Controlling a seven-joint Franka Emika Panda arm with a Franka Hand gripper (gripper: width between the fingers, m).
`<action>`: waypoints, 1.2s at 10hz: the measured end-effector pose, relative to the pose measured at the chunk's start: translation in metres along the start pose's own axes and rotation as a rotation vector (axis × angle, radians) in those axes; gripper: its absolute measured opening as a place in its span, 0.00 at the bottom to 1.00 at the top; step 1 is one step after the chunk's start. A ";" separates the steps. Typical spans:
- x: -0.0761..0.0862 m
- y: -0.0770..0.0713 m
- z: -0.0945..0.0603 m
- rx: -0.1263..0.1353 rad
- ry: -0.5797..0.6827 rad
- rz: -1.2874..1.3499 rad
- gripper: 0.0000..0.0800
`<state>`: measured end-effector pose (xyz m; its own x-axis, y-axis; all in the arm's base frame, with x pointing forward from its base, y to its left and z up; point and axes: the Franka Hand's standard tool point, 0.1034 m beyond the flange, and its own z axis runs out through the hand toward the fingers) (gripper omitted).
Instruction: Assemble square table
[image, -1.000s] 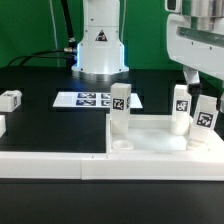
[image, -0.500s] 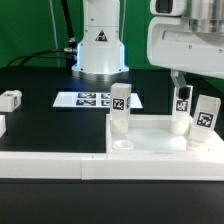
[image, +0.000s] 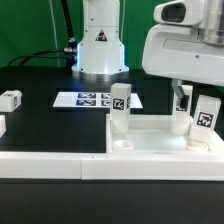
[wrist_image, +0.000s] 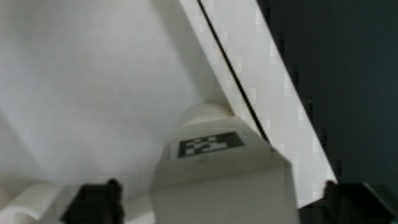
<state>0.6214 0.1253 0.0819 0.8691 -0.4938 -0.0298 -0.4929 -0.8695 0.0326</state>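
Note:
The white square tabletop (image: 150, 160) lies at the front on the exterior view's right, with three tagged white legs standing in its corner sockets: back left (image: 119, 108), back right (image: 181, 112) and front right (image: 206, 120). My gripper (image: 181, 93) hangs around the top of the front right leg. In the wrist view the gripper (wrist_image: 228, 198) is open, with one dark finger (wrist_image: 96, 200) on either side of that leg (wrist_image: 222, 175) and a gap between each finger and the leg. The tabletop's inner face (wrist_image: 89, 90) lies beyond the leg.
A loose tagged leg (image: 9, 99) lies at the exterior view's left, and another white part (image: 2, 126) shows at the left edge. The marker board (image: 88, 99) lies in front of the robot base (image: 99, 50). A long white rail (image: 45, 165) runs along the front.
The gripper has turned at the front right leg. The legs and tabletop have not moved.

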 end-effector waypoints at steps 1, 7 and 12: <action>0.000 0.000 0.000 0.000 0.000 0.005 0.50; 0.005 0.000 0.001 0.026 0.007 0.459 0.36; 0.008 -0.003 0.002 0.169 -0.045 1.225 0.36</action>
<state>0.6295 0.1241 0.0799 -0.1697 -0.9799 -0.1049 -0.9819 0.1772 -0.0665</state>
